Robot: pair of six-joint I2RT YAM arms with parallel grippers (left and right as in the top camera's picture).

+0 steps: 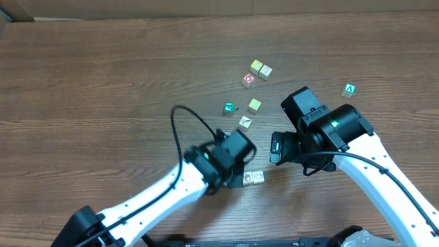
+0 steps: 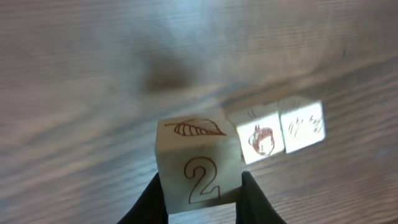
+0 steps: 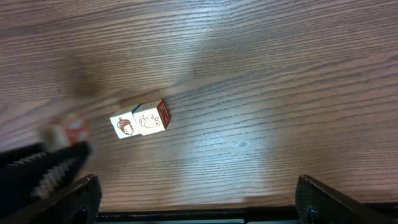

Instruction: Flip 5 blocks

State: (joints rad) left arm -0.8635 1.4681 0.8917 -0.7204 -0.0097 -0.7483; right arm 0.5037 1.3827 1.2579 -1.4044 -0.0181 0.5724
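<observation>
Left gripper (image 2: 202,198): mine, closed on a block (image 2: 198,163) printed "2", leaf drawn above.
Right gripper (image 3: 199,202): mine, jaws wide, holding nothing.
Two other blocks (image 2: 261,140): touching, just beside my held one.
Green cube (image 1: 350,89): "A".

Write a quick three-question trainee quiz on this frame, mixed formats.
1. True or false: the left pincer is shut on a block with a 2 printed on it.
2. The two blocks on the table nearest that pincer are: A) stacked, B) side by side, C) at opposite table edges.
3. Fill in: the right pincer is ____ and holds nothing.
Key: 1 true; 2 B; 3 open.
</observation>
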